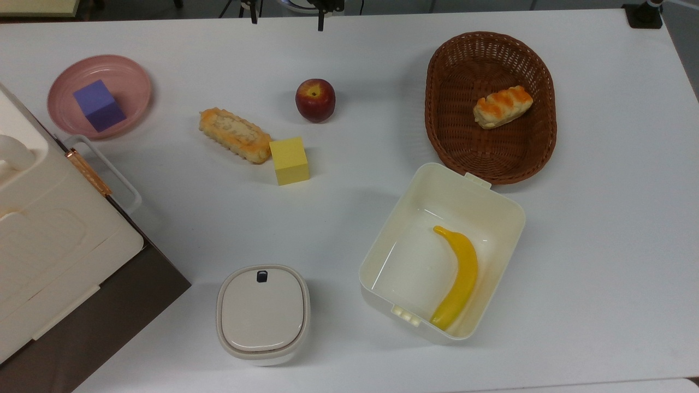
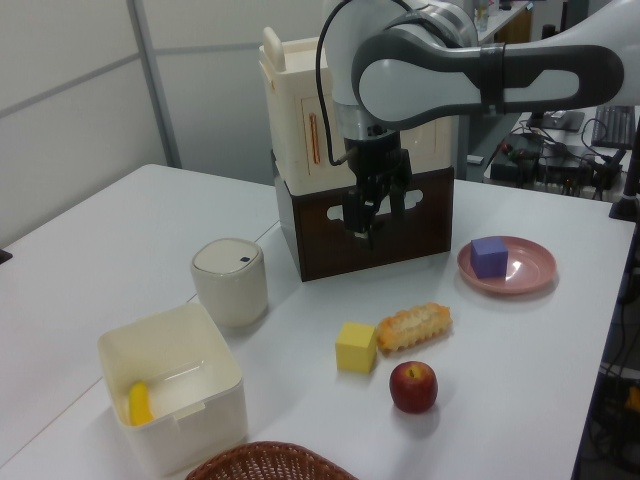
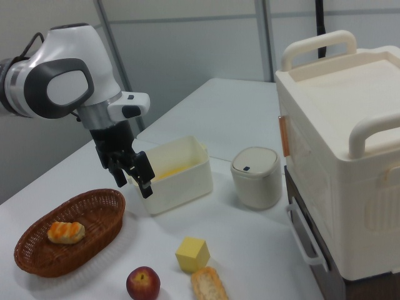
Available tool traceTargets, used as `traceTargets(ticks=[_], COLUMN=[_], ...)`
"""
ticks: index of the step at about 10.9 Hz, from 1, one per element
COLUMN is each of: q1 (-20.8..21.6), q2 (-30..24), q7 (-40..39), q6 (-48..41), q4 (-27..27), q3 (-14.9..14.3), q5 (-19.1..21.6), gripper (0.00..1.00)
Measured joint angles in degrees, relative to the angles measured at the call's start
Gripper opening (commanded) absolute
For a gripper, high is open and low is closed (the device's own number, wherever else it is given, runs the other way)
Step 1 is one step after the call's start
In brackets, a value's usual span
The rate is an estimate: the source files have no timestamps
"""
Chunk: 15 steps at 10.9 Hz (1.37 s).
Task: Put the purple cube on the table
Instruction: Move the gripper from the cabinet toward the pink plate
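The purple cube [image 1: 99,105] was seen lying in the pink dish [image 1: 131,76], near the top view's left edge of the table [image 1: 349,49]. A bread roll [image 1: 502,106] was held by the brown wicker basket [image 1: 491,158], and a banana [image 1: 458,275] lay along one wall of the open cream box [image 1: 494,204]. A lidded cream canister [image 1: 263,312] was stood near the table's lower edge in the top view.

The cube was matte blue-violet, plain-faced and turned at an angle in the dish.

Bare tabletop was left between the dish, a long pastry [image 1: 234,134] and the yellow cube [image 1: 289,160], with an apple [image 1: 315,99] beyond. The gripper [image 2: 367,215] was raised above the table, its fingers fully parted and nothing held.
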Motion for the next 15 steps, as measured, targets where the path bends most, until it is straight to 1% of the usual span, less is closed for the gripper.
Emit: traceTargets(ticks=[11, 13, 15], q1=[-1.5, -3.4, -6.8], q2=[0.2, 0.2, 0.1], q7=[0.0, -2.9, -7.5], q6=[0.0, 0.0, 0.0], q4=[-0.2, -0.2, 0.0], q3=[-0.8, -0.9, -1.0], q5=[0.0, 0.0, 0.0], gripper=[1.0, 1.0, 1.0])
